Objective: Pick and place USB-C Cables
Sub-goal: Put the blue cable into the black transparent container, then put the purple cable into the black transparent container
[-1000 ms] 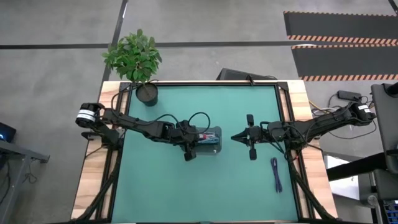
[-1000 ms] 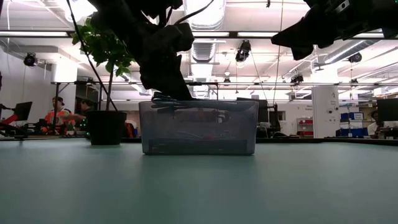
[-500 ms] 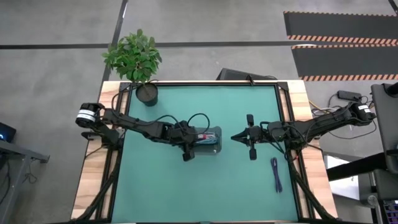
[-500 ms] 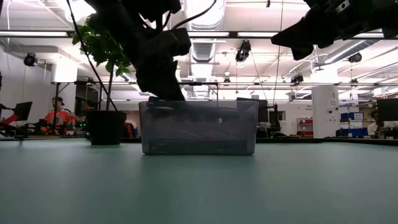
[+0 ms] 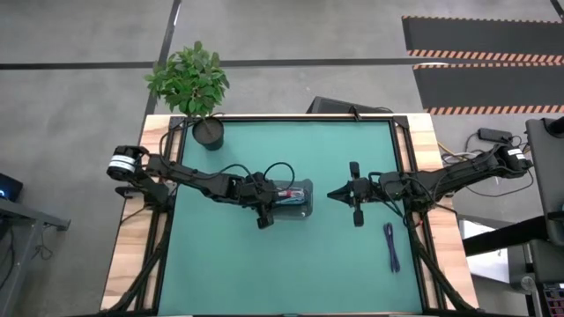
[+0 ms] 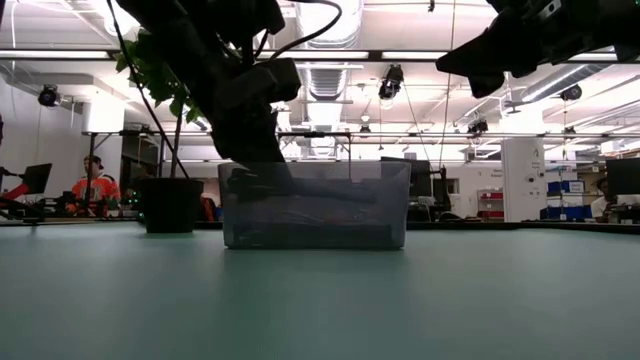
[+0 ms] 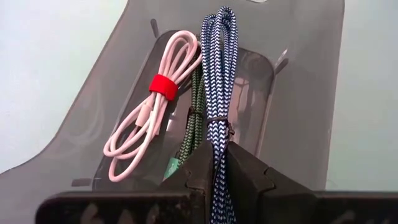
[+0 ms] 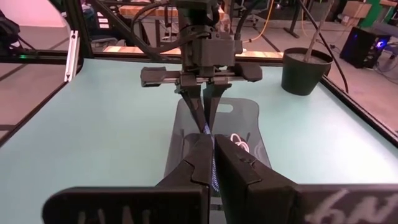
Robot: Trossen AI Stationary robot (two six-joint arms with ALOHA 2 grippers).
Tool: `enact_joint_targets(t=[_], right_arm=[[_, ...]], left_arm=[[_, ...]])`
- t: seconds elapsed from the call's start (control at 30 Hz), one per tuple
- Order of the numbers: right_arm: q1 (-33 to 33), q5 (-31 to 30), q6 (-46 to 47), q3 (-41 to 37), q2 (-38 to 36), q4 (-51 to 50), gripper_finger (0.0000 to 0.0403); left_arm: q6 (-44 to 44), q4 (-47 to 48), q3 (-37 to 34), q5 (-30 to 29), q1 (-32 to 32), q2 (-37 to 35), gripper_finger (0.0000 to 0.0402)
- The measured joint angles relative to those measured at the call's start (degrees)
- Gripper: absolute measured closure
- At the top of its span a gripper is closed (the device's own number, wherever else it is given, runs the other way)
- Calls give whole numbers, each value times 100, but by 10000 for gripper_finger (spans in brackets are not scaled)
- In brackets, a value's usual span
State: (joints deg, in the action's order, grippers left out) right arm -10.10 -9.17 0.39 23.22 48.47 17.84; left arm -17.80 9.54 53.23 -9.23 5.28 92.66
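Bin: a clear plastic bin [image 5: 294, 197] sat near the middle of the green tabletop [image 5: 229, 264], just beside the left arm's wrist.
Already in the bin: a white cable with a red strap [image 7: 146, 127] lay coiled on the bin floor, and a green braided cable [image 7: 194, 127] lay beside it, partly hidden by the one being carried.
In hand: the left gripper [image 7: 219, 163] had its fingers closed on a blue-and-white braided cable [image 7: 219, 93], which hung down into the bin; its far end reached close to the bin's far wall.
Left to place: one purple-blue cable [image 5: 390, 247] lay stretched on the tabletop near the right edge, well apart from the bin.
Dark teal cable: I could not pick out a separate one in these views.
Right arm: the right gripper [image 5: 333, 194] hovered above the tabletop to the right of the bin, fingers shut and holding nothing, pointed toward the left arm.
Progress: judged well past halfway, with two cables settled, a third over the bin and not yet released, and at least one more to fetch.
Next need: letting the carried cable drop clear inside the walls, then reaching for the one by the right edge.
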Motion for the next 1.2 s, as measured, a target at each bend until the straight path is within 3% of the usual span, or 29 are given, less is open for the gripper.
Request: enact_joint_targets(t=[0.17, 0.47, 0.63, 1.07, 1.13, 1.2], right_arm=[[-1, 2, 115, 0, 0, -3, 394], [-1, 2, 264, 0, 0, -1, 394], [-1, -4, 425, 0, 2, 17, 394], [-316, 45, 2220, 328, 296, -9, 394], [-436, 64, 2537, 537, 446, -376, 394], [-482, 121, 3320, 895, 567, -1361, 394]], left_arm=[[9, -7, 0, 2, -1, 0, 370], [35, -7, 0, 2, -2, 0, 302], [341, 6, 38, 4, -1, -65, 284], [1553, -199, 22, 20, 187, -1314, 283], [1835, -357, -4, 20, 248, -1549, 283], [2086, -509, -4, 22, 273, -1763, 283]])
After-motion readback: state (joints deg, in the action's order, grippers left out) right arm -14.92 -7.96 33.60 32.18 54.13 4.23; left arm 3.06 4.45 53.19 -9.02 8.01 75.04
